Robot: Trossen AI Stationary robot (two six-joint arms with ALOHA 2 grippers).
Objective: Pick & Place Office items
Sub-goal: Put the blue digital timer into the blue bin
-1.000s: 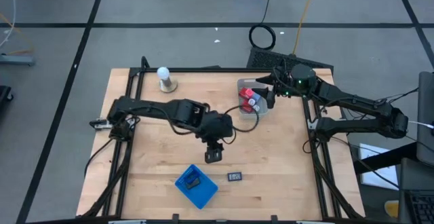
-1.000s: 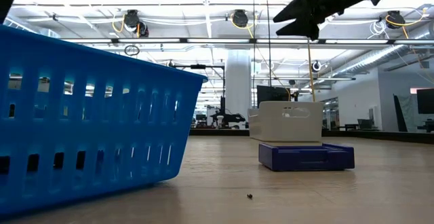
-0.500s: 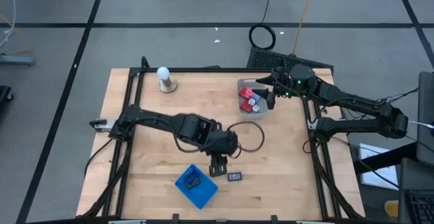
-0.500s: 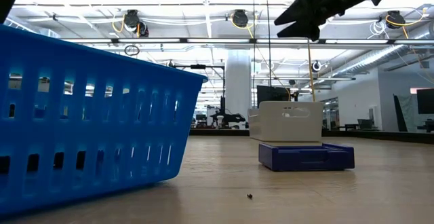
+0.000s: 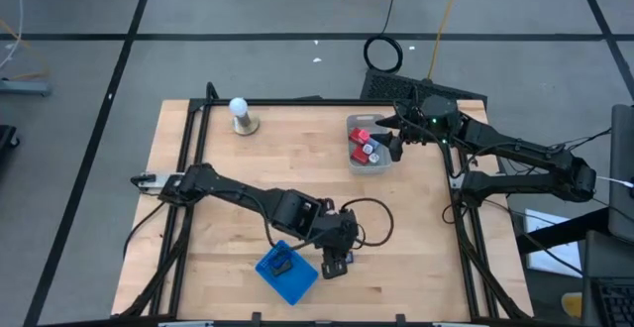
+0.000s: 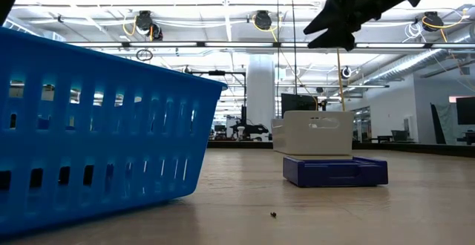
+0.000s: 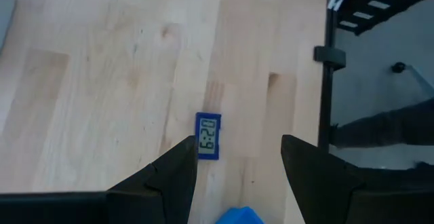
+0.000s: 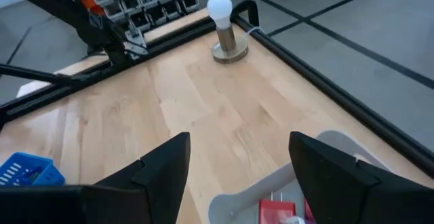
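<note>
A small flat blue piece with a digit display (image 7: 208,136) lies on the bare wood beside the blue basket (image 5: 287,275); it also shows in the low view (image 6: 334,171). My left gripper (image 7: 237,166) hovers open above it, fingers on either side and touching nothing. In the high view my left gripper (image 5: 335,261) hides the piece. A dark piece (image 5: 282,263) lies in the basket. My right gripper (image 5: 396,137) hangs open over the clear bin (image 5: 369,159), which holds red pieces (image 5: 362,141). It is also in its wrist view (image 8: 241,163) and the low view (image 6: 312,38).
A white ball on a round stand (image 5: 240,114) stands at the far left of the table. A black frame rail (image 7: 329,81) runs along the table edge close to the blue piece. A dark cable loop (image 5: 371,223) trails from the left arm. Bare wood lies between basket and bin.
My left gripper has travelled from the table's middle toward the near edge and a little to the right, sinking slightly, and now stands over the small blue piece beside the basket. Its fingers have stayed open.
</note>
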